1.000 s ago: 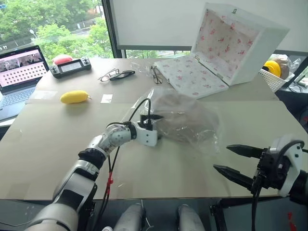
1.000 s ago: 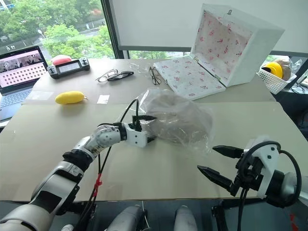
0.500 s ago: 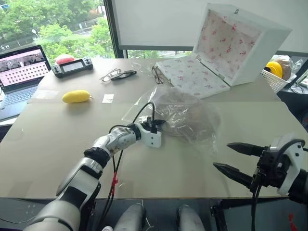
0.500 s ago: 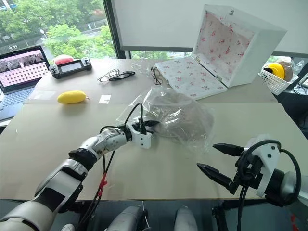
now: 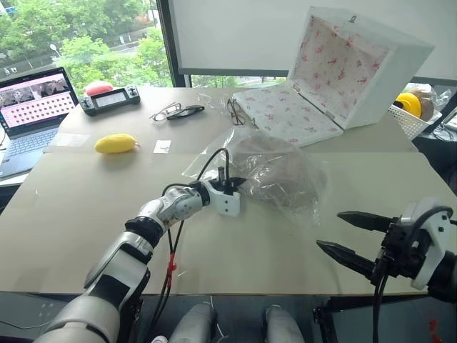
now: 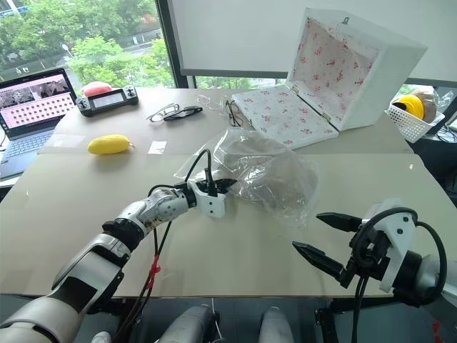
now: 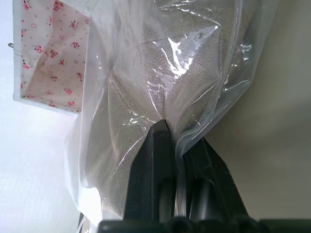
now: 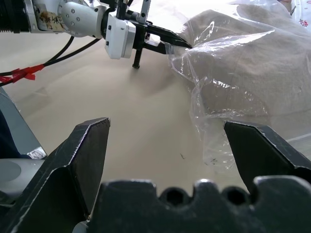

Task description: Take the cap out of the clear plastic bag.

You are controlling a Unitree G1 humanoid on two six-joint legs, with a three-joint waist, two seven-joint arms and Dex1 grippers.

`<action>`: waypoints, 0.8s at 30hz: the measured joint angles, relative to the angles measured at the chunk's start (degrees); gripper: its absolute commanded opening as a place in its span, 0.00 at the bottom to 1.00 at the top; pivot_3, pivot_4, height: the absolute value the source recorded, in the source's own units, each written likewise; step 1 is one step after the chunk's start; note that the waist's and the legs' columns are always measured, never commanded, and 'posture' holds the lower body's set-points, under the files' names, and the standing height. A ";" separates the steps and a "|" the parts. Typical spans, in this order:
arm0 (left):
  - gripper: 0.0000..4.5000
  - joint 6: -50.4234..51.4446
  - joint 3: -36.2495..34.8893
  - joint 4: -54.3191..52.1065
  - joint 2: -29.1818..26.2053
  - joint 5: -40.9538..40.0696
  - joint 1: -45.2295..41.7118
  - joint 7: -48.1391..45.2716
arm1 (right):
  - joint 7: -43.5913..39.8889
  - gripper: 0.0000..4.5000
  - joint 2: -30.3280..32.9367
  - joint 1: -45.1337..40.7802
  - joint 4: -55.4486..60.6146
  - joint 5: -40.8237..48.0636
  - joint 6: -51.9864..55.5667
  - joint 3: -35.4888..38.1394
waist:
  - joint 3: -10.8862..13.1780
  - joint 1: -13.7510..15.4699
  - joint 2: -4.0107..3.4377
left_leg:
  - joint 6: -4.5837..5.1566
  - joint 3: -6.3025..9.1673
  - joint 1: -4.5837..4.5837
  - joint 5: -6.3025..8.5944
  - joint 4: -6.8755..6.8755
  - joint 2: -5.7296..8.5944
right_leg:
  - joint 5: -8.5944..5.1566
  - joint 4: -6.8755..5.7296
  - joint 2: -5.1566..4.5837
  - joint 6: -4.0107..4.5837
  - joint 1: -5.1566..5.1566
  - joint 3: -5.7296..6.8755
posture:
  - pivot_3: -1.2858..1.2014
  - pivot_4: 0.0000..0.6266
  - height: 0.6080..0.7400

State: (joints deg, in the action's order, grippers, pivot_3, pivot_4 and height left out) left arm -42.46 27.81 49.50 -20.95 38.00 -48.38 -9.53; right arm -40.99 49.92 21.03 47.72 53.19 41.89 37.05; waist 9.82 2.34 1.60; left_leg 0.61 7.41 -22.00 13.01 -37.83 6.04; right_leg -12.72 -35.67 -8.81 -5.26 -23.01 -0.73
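Note:
The clear plastic bag (image 5: 282, 175) lies crumpled mid-table with the beige-tan cap (image 5: 280, 163) inside it. My left gripper (image 5: 238, 183) reaches in from the left and is shut on the bag's near left edge. In the left wrist view its black fingers (image 7: 155, 145) pinch a fold of the film, and the cap's (image 7: 194, 63) fabric sits just behind that film. My right gripper (image 5: 329, 230) hovers open over the table's front right edge, apart from the bag, with nothing between its fingers.
An open white floral-lined box (image 5: 335, 71) stands behind the bag. A yellow lemon-shaped object (image 5: 116, 143), two pairs of glasses (image 5: 175, 111), a controller (image 5: 108, 98) and a laptop (image 5: 32, 107) sit at back left. A white basket (image 5: 421, 114) is far right.
My left gripper went from open to shut, pinching the bag's edge, and the film near it has bunched up. The right gripper has stayed where it was.

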 measured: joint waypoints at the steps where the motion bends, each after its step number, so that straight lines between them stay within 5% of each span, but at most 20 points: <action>1: 0.02 -1.10 0.27 0.53 -0.33 0.28 -0.30 0.74 | 0.04 1.00 -0.02 -0.03 0.00 -0.04 0.00 -0.05 | 0.00 0.00 0.01 | 0.00 0.00 0.00 0.00 0.00 0.00 | 0.00 0.00 0.00 0.00 0.00 0.00 | 0.52 0.24 1.00; 5: 0.02 -16.58 4.94 9.68 -13.29 7.73 -6.11 11.07 | 0.70 1.00 -1.12 0.65 0.04 -0.73 -0.11 -0.40 | 0.27 -1.83 0.46 | -0.14 -0.12 -0.07 0.09 0.02 -0.40 | 0.01 0.02 0.36 -0.01 -0.31 -0.09 | 0.52 0.24 1.00; 8: 0.02 -18.63 10.56 17.42 -19.09 17.48 -13.67 24.30 | 1.21 1.00 -1.49 0.82 -0.05 -2.15 -0.19 -1.19 | 0.31 -1.59 0.54 | -0.09 -0.20 -0.16 0.13 0.02 -0.39 | 0.05 0.20 0.38 -0.06 -0.30 -0.07 | 0.52 0.24 1.00; 16: 0.02 -13.16 25.62 24.55 -16.40 35.11 -20.61 54.32 | 1.68 1.00 -2.24 0.43 0.05 -3.59 -0.31 -3.30 | 0.47 0.12 0.84 | 0.09 -0.39 -0.61 0.23 -0.03 -0.18 | 0.23 0.61 0.33 -0.09 -0.47 0.01 | 0.52 0.24 1.00; 24: 0.02 -19.77 40.17 23.08 -13.40 47.42 -24.70 78.63 | 1.84 1.00 -2.24 0.23 -0.02 -6.32 -0.31 -5.47 | 0.47 -0.12 0.94 | 0.08 -0.74 -1.19 0.22 -0.08 -0.09 | 0.74 0.55 0.30 0.59 -1.23 -0.13 | 0.52 0.24 1.00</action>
State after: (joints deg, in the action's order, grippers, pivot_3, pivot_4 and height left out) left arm -62.23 67.98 72.59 -34.35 85.41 -73.08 69.10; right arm -39.16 47.69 21.26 47.70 46.87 41.57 31.59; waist 10.29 2.22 2.54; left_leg 0.68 6.67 -23.19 13.23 -37.91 5.94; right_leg -11.98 -35.13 -8.51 -4.67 -24.24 -0.86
